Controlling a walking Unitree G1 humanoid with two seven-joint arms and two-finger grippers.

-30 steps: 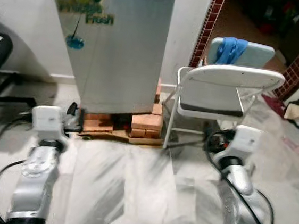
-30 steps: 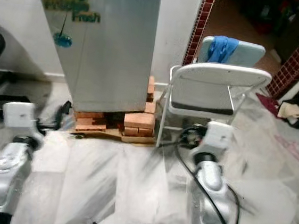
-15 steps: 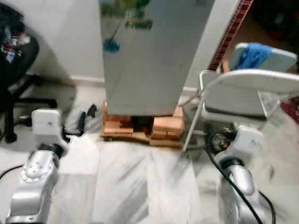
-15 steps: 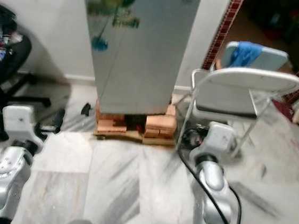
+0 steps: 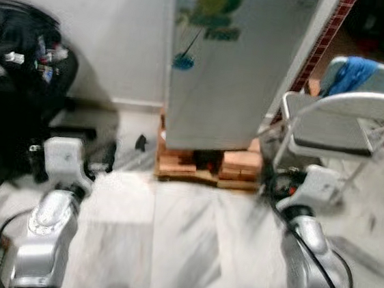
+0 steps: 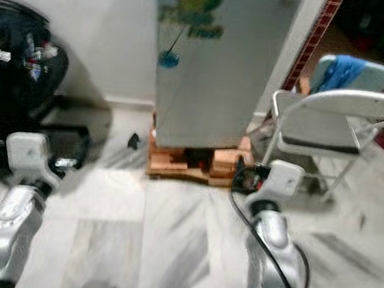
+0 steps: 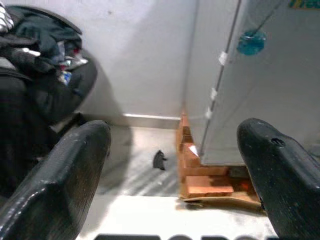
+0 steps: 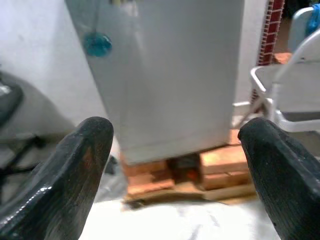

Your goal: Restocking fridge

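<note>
Your left gripper [image 7: 170,185] has its two black fingers [image 7: 60,185] spread wide apart with nothing between them; through the gap you see the floor [image 7: 145,170] and the foot of the fridge [image 7: 260,85]. Your right gripper [image 8: 175,185] is spread just as wide and also empty, framing the fridge's lower front. In the eye views both silver arms sit low in the frame, the left arm [image 5: 50,218] at lower left and the right arm [image 5: 308,246] at lower right, held out over pale marble floor.

Your fridge stands shut at the top centre of the frame, a tall grey door with a green and yellow sticker [image 5: 216,12] near the top and a blue round tag [image 5: 183,62] hanging below it on a string. It rests on a stack of bricks [image 5: 207,163] set on a flat board, just ahead of the two arms and between them. A small dark object [image 5: 140,142] lies on the floor just left of the bricks; you cannot tell what it is.

At the right edge stands a white folding chair [image 5: 338,125], close beside the fridge, with a blue cloth [image 5: 354,70] draped over something pale behind it. At upper left sits a black office chair [image 5: 19,91] piled with dark clutter, against the white wall. The head views are somewhat blurred.
</note>
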